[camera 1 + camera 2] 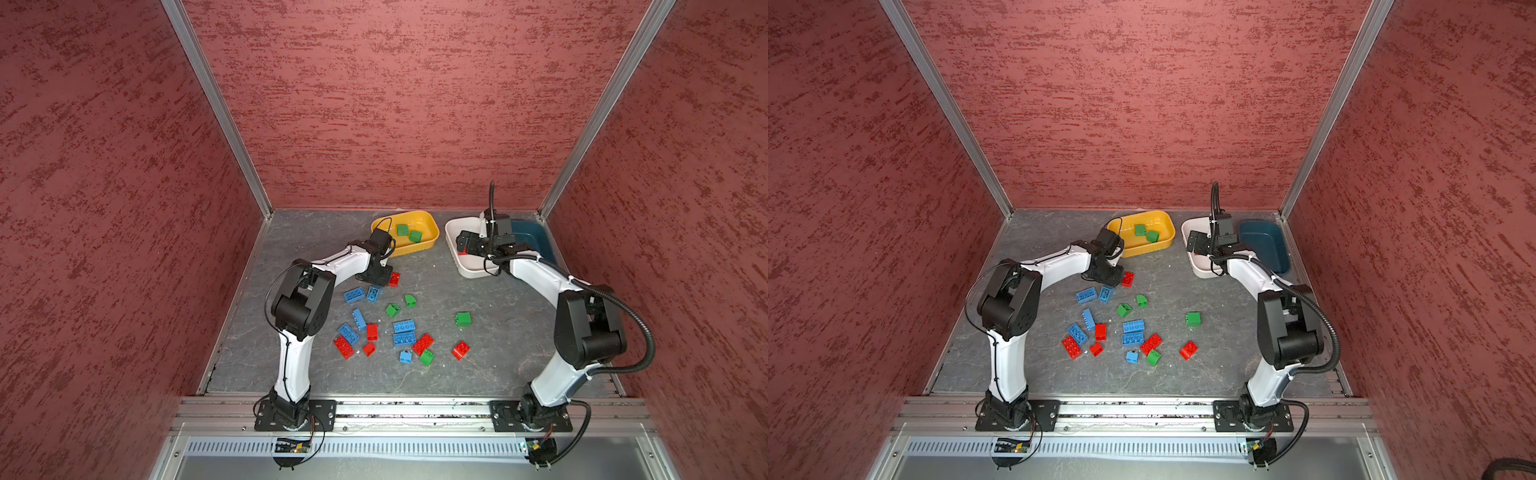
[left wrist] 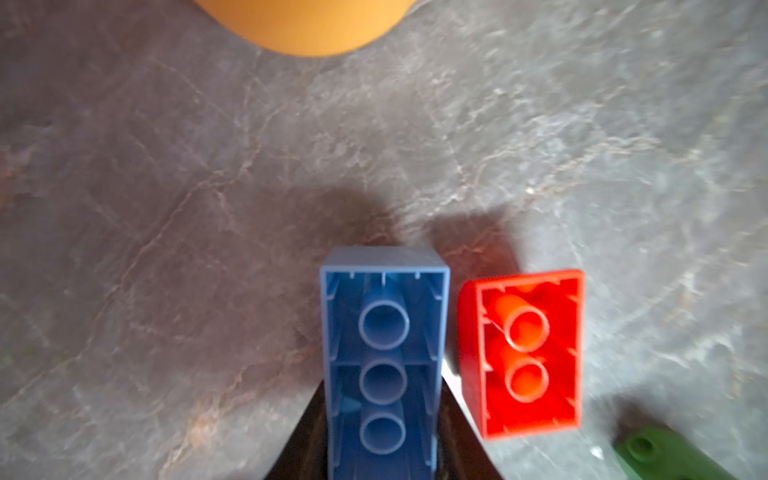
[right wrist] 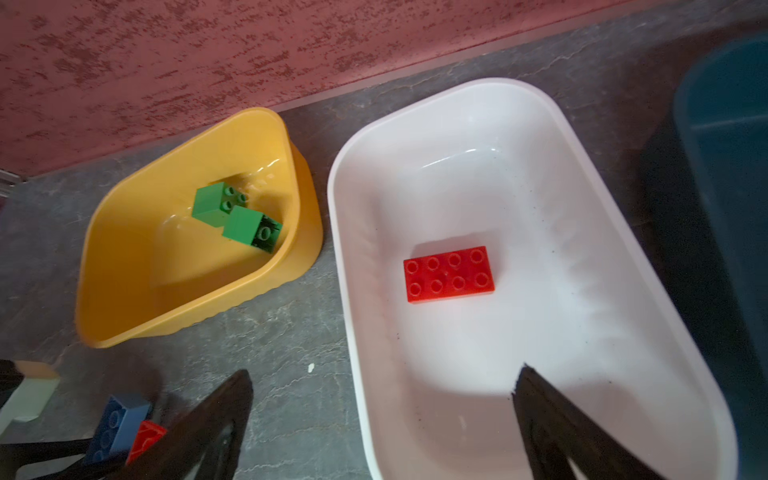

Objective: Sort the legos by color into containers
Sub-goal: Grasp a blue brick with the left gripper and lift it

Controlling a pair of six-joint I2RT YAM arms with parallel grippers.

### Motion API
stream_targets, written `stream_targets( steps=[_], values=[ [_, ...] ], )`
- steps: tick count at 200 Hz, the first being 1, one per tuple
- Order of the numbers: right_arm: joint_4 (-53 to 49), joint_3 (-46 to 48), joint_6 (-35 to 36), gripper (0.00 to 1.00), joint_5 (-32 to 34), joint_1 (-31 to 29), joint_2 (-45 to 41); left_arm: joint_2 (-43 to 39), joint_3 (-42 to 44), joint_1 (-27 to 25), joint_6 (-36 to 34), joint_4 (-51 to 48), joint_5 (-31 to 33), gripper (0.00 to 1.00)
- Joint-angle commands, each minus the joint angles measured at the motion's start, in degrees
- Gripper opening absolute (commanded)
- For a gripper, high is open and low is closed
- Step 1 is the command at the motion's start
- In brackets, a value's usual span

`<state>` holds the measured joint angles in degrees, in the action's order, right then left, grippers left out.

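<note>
Pinches oblong blue brick (image 2: 382,365) in left gripper (image 1: 376,277) mid-frame, just below yellow tub (image 1: 419,246); hangs right gripper (image 3: 384,374) wide open over white tub (image 1: 467,270), right of centre, with flat red brick (image 3: 449,274) inside.

Bright, even overhead light in both top views, walls (image 1: 395,104) slanting outward. Wrist views are softer — the gripper fingers blur, and glare streaks the white tub (image 3: 469,153).

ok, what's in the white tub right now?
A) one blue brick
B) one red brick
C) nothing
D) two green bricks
B: the right wrist view shows one red brick lying studs-up in the white tub; the two green bricks are in the yellow tub.
</note>
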<state>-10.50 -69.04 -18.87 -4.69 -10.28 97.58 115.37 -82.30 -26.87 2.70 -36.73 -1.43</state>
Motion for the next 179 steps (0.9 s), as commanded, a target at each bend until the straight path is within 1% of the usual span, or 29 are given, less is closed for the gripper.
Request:
stream_targets(
  steps=[1, 25, 43, 53, 74, 86, 107, 128, 148, 169, 179],
  values=[
    [4.0, 1.79, -1.49, 0.99, -4.57, -0.02, -3.42, -5.98, 1.06, -0.6, -0.19, 6.81, -2.35, 0.16],
    [4.37, 2.44, -1.38, 0.99, -10.35, -0.04, -4.81, -7.74, 0.1, -2.56, -1.97, 8.85, -2.37, 0.15],
    [3.27, 1.86, -0.35, 0.98, -15.19, -0.04, -5.25, -6.95, -3.25, -4.15, -4.05, 8.34, -2.3, 0.15],
    [2.79, 1.39, -0.16, 0.97, -18.96, -0.04, -5.45, -6.28, -5.4, -4.92, -5.44, 7.99, -2.51, 0.14],
    [1.48, 0.08, -0.26, 0.94, -27.35, -0.07, -5.23, -4.66, -9.67, -6.06, -7.59, 7.62, -6.22, 0.13],
    [0.84, -0.32, -0.45, 0.91, -30.59, -0.06, -5.13, -3.82, -11.77, -6.72, -8.52, 7.89, -8.01, 0.13],
    [1.56, -0.14, -1.41, 0.86, -35.84, -0.06, -4.77, -2.2, -14.73, -7.85, -9.68, 8.68, -9.17, 0.13],
    [4.3, 0.21, -4.42, 0.79, -41.49, -0.08, -3.98, -0.87, -17.14, -9.0, -10.5, 8.85, -10.64, 0.14],
    [11.46, 2.02, -9.69, 0.74, -45.59, -0.04, -3.89, -0.07, -18.69, -9.73, -11.54, 8.05, -10.66, 0.14],
    [19.3, 3.19, -15.23, 0.7, -47.71, -0.08, -3.24, -0.08, -19.18, -9.87, -11.62, 7.93, -11.38, 0.14],
    [21.42, 3.08, -17.33, 0.66, -47.87, -0.04, -2.37, -0.32, -19.03, -9.91, -11.58, 8.02, -12.16, 0.14]
  ],
)
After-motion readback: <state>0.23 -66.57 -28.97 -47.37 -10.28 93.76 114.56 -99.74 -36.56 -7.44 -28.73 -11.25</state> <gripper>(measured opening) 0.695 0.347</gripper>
